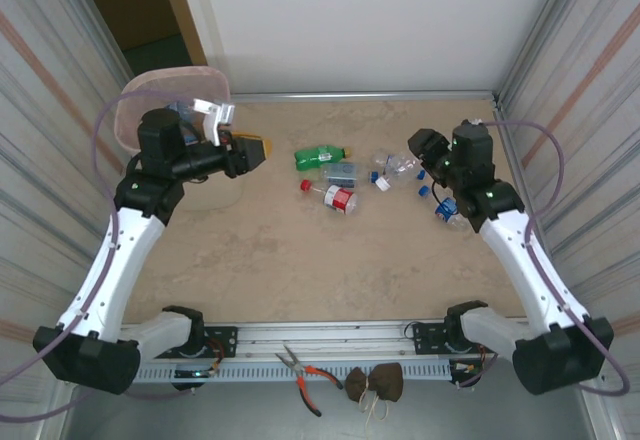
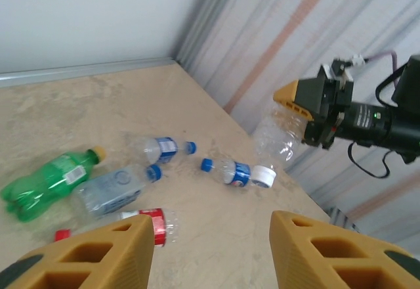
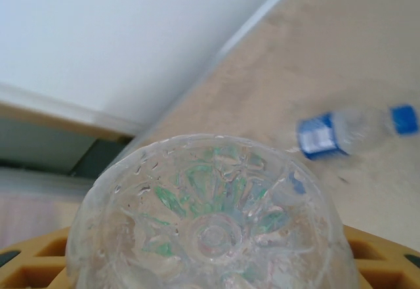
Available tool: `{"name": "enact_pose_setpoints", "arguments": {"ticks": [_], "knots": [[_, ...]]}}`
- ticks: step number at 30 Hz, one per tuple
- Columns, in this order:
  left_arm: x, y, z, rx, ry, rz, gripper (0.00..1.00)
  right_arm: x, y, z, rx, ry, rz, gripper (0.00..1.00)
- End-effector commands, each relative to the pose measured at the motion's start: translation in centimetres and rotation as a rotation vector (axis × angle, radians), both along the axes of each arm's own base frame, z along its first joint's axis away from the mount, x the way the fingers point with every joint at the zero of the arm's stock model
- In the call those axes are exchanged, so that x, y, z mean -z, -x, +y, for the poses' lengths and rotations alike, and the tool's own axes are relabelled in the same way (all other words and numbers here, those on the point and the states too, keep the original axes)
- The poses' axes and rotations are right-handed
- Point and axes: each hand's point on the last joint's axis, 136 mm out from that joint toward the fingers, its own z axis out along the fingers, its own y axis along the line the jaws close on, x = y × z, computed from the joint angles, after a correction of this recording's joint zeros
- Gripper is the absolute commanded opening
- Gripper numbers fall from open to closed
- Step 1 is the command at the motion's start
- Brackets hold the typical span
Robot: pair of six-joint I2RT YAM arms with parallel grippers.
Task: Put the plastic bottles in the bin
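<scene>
Currently: R gripper (image 2: 298, 108) jaws clenched on a clear thin-walled bottle (image 3: 210, 217), its petal-moulded base toward the wrist cam, at approx. 2 o'clock over the counter (image 1: 300, 260). L gripper (image 2: 210, 236) jaws released, empty, beside the bin (image 1: 128, 120) (pale pink, translucent) at 10 o'clock. Risk, est.: slick plastic could buckle or slip out if you squeeze harder, or drop on the carry across. Green bottle (image 1: 320, 157) and red-cap bottle (image 1: 330, 196) lie mid-counter; round, may roll if nudged.

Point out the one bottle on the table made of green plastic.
The green bottle with the yellowish cap, at the left end of the cluster; the other bottles are clear.
</scene>
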Motion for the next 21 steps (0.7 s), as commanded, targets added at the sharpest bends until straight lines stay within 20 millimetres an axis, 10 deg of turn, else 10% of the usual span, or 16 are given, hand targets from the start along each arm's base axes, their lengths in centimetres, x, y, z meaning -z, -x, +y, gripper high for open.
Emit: {"name": "enact_pose_setpoints", "arguments": {"ticks": [1,8,21], "knots": [[-3.4,1.2,-2.2,0.124,0.03,-0.145,0.52,-6.0,1.5,3.0,-0.242,0.082,-0.291,0.47],[-5.5,4.2,-6.4,0.328,0.058,-0.245,0.58,-13.3,7.0,6.8,-0.545,0.123,-0.632,0.48],[-7.7,11.0,-12.3,0.636,0.059,-0.357,0.78,-19.3,15.3,10.5,-0.848,0.241,-0.993,0.46]]}}
